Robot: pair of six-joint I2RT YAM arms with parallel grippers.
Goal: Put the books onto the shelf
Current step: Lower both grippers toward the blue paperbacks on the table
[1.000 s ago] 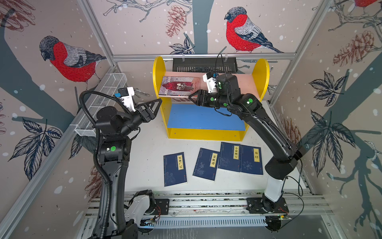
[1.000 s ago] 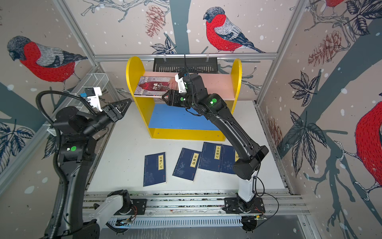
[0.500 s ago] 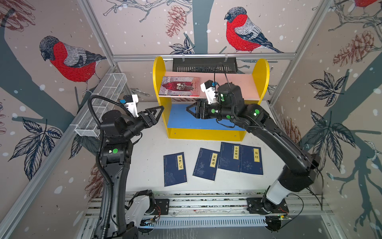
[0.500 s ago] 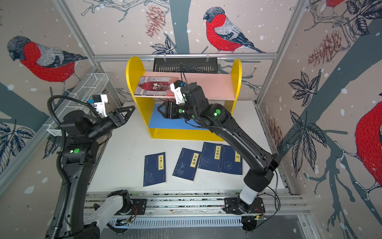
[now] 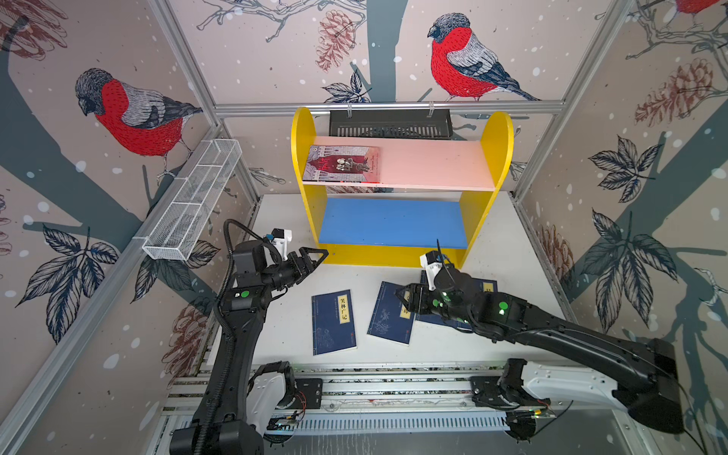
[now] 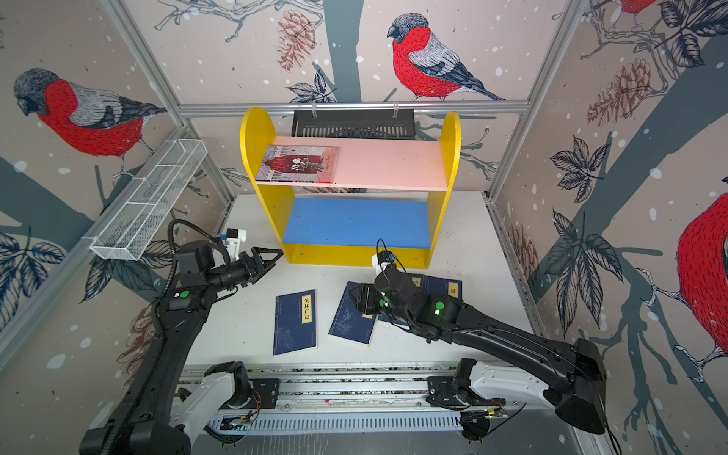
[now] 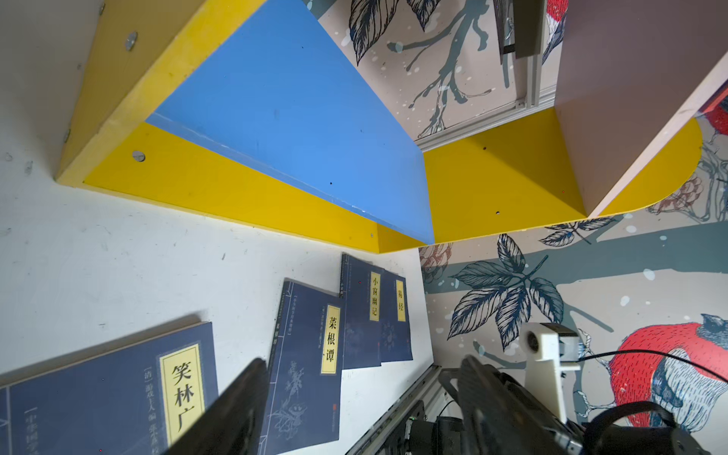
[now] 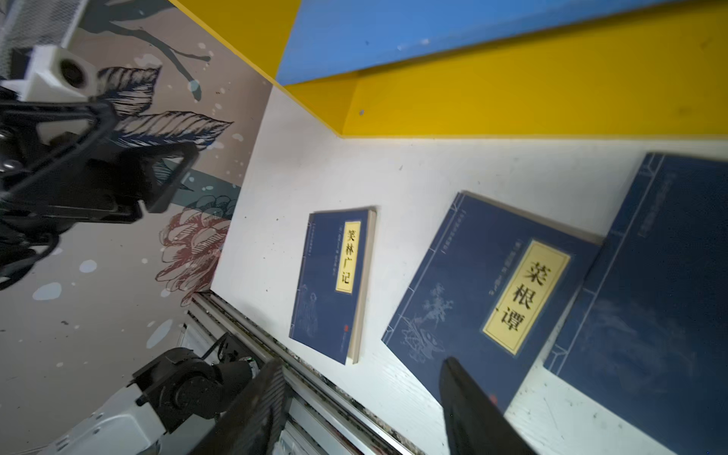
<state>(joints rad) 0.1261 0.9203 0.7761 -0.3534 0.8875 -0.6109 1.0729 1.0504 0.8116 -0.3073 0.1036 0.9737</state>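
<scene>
Jaws are standing wide apart on both grippers, and nothing is sitting between them. The left gripper [image 5: 320,257] is hanging above the table [image 5: 283,335], just in front of the shelf [image 5: 301,157], by its left front corner. The right gripper [image 5: 402,301] is hanging low in front of the shelf's middle, right over the second blue book [image 5: 384,323]. In the right wrist view one of its fingers [image 8: 472,413] is showing over that book's corner, but I cannot tell if it is touching.

The red book [image 5: 342,164] is lying flat on the pink board [image 5: 433,163], up on the shelf, at the shelf's left end. Four blue books [image 6: 295,327] are lying flat on the table in front of the shelf. The first blue book [image 5: 333,321] is lying alone in front of the shelf's left half. The second one is lying near it, tilted a little. The third blue book [image 7: 360,327] is touching the second, and the fourth blue book [image 7: 396,338] is overlapping with the third, in front of the shelf's right half. The right arm [image 5: 571,338] is hiding most of these two in both top views.
</scene>
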